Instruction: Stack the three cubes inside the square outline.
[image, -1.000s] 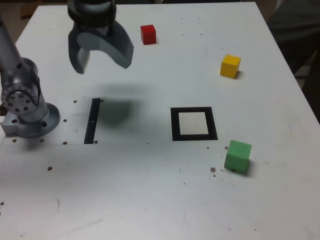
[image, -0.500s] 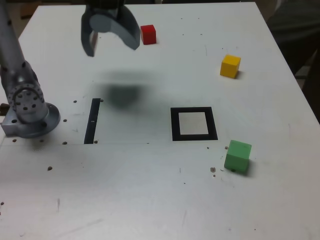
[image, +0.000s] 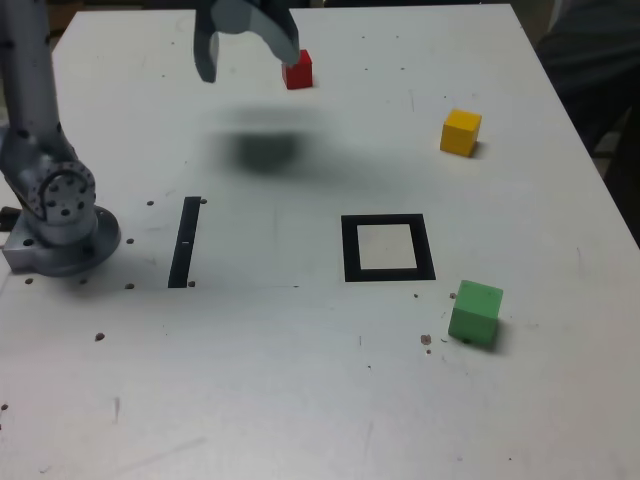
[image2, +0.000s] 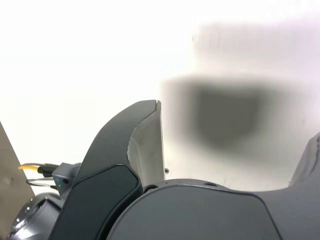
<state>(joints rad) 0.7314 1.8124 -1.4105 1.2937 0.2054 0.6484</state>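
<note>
- Exterior view shows the square outline (image: 388, 247) with its white centre bare, so nothing has been stacked yet.
- All three cubes sit apart on the table (image: 300, 380): the red cube (image: 297, 69) at the far edge, the yellow cube (image: 461, 132) toward the exterior view's right, the green cube (image: 475, 313) just beside the outline's near right corner.
- The gripper (image: 245, 45) hangs above the table just left of the red cube, jaws spread wide and holding nothing.
- Every pick and placement remains; the red cube looks the likely first target.

Exterior view looks down across the whole table (image: 300, 400) — wrist view, close, perhaps sharing its bare top.
</note>
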